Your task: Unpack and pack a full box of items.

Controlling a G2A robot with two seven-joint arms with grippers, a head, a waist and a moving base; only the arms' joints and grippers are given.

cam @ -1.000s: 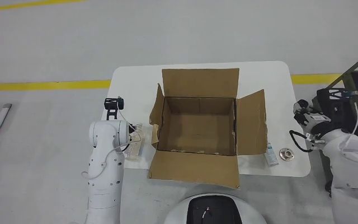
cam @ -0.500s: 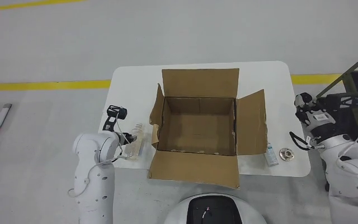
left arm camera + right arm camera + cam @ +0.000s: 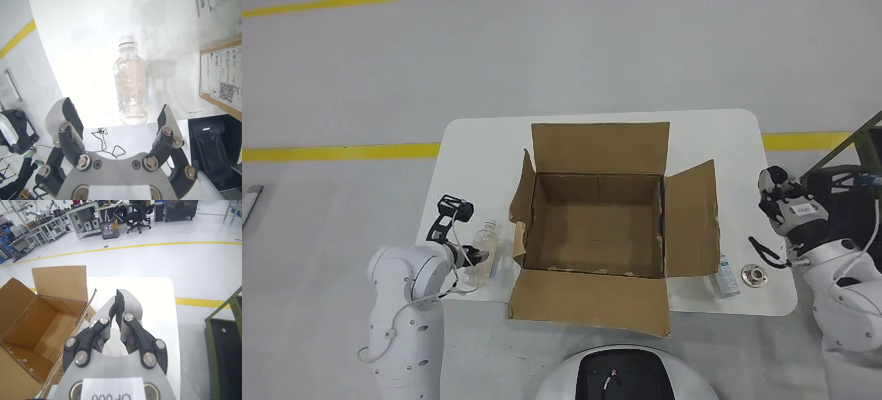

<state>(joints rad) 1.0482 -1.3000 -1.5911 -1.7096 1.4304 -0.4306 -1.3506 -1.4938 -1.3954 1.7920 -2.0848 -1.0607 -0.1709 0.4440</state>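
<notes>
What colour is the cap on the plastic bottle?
White cap on the clear bottle; clearest in the left wrist view.

box [image 3: 599, 148] mouth wide open, bottle [image 3: 485, 244] just beside one flap [image 3: 523, 197]

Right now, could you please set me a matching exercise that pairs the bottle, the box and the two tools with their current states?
Things:
1. clear bottle
2. cardboard box
3. left tool
4. right tool

States:
A. shut, holding nothing
B. flaps open, nothing inside
C. lying on the table beside the box
D. open, close to the bottle's base

Pairs: 1-C, 2-B, 3-D, 4-A.
</notes>
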